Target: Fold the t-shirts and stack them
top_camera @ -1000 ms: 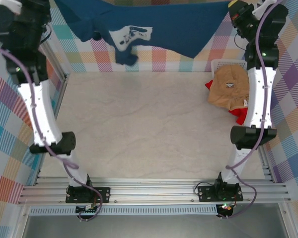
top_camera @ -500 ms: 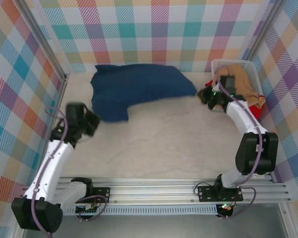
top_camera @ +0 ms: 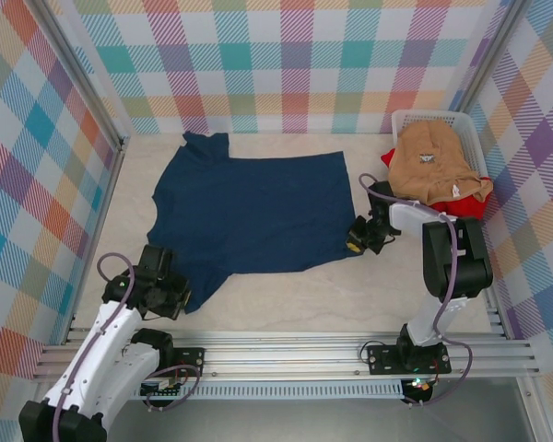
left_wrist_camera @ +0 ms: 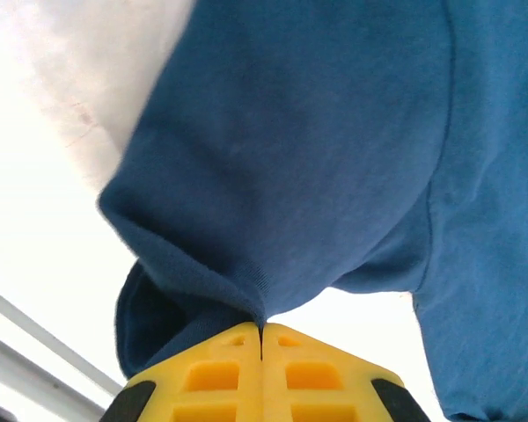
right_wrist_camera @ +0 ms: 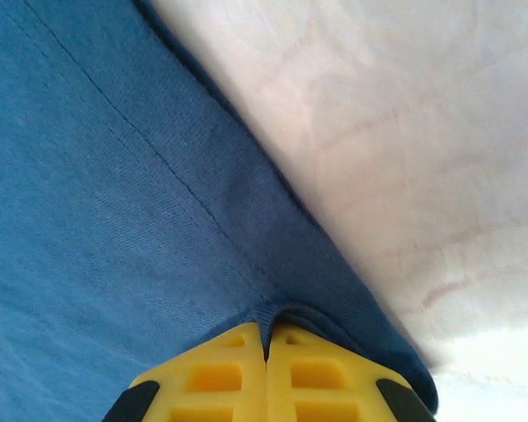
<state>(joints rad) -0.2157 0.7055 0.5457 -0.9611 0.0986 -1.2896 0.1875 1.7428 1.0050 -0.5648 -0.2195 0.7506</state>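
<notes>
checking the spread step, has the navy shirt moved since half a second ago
Yes. The navy t-shirt was bunched at the back, level with the laundry basket; now it lies spread flat, reaching well nearer than the basket.

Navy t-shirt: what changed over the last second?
The navy t-shirt went from hanging between the raised arms to lying spread flat on the table. The left gripper and right gripper stayed shut on its edges. The tan t-shirt, red t-shirt and basket stayed put.
</notes>
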